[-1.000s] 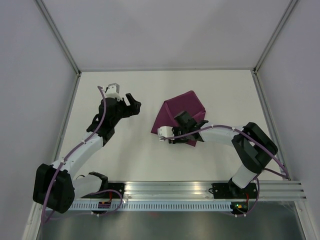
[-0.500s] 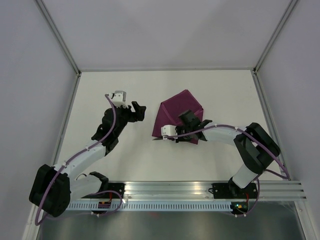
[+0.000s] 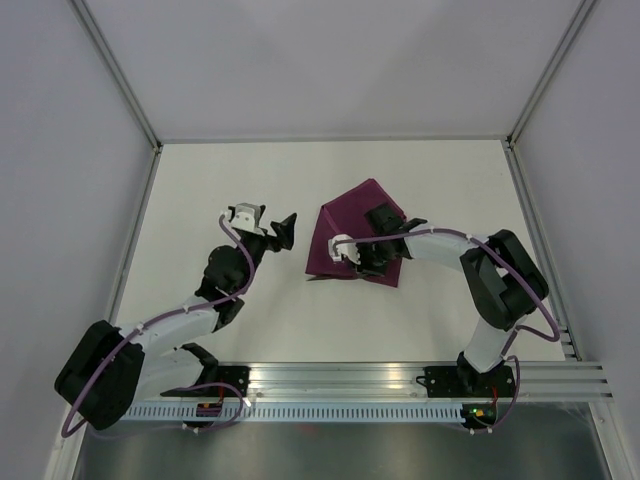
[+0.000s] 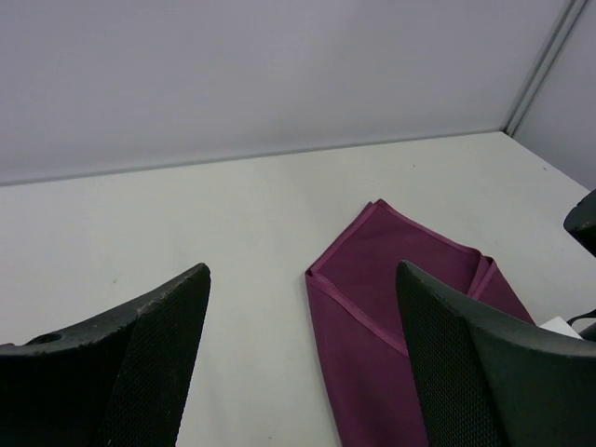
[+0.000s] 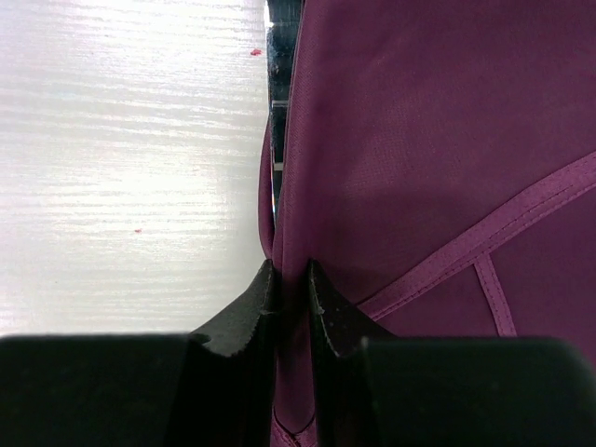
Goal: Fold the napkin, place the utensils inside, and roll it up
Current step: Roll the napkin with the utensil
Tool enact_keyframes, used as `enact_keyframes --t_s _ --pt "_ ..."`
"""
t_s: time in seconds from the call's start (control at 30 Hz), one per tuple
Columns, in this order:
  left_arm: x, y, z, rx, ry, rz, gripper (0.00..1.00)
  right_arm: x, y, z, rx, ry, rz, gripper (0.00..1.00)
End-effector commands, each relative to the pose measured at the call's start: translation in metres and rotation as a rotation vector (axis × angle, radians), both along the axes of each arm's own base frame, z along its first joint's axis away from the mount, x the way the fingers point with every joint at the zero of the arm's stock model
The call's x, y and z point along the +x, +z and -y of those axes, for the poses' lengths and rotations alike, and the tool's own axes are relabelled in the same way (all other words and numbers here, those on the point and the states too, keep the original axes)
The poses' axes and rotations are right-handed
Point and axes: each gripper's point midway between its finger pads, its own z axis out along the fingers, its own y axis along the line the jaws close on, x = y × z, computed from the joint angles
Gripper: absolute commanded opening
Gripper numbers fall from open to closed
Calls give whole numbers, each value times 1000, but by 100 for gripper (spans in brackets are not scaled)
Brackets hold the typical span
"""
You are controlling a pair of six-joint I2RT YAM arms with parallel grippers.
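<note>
The black fingers of the right gripper (image 5: 291, 279) are closed on a raised fold at the edge of the plum-purple hemmed fabric napkin (image 5: 419, 140), which lies folded in the middle of the white table (image 3: 200, 190). The cloth looks thin, soft and light, perhaps a little slippery, so a hem seems the best hold. The left gripper (image 4: 303, 279) is wide open and empty beside it.

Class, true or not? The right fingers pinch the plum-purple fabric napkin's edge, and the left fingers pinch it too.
Not quite: the left fingers stand open, off the plum-purple fabric napkin, as the left wrist view shows. The right fingers do pinch its edge.
</note>
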Motion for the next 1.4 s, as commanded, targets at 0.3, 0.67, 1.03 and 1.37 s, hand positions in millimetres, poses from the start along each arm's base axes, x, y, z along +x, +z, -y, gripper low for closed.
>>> enact_keyframes --t_s 0.3,0.67,1.03,1.37 --pt "-10 11 29 161 -106 158 84 -74 -39 62 -210 -62 -444 8" --pt "-61 -41 97 494 -365 284 85 -70 -39 71 -191 -93 -625 8" --pt "-101 -108 173 867 -598 348 85 -68 -44 77 -177 -113 -732 8" --pt "-157 -136 213 911 -869 287 84 -63 -46 80 -181 -140 -749 8"
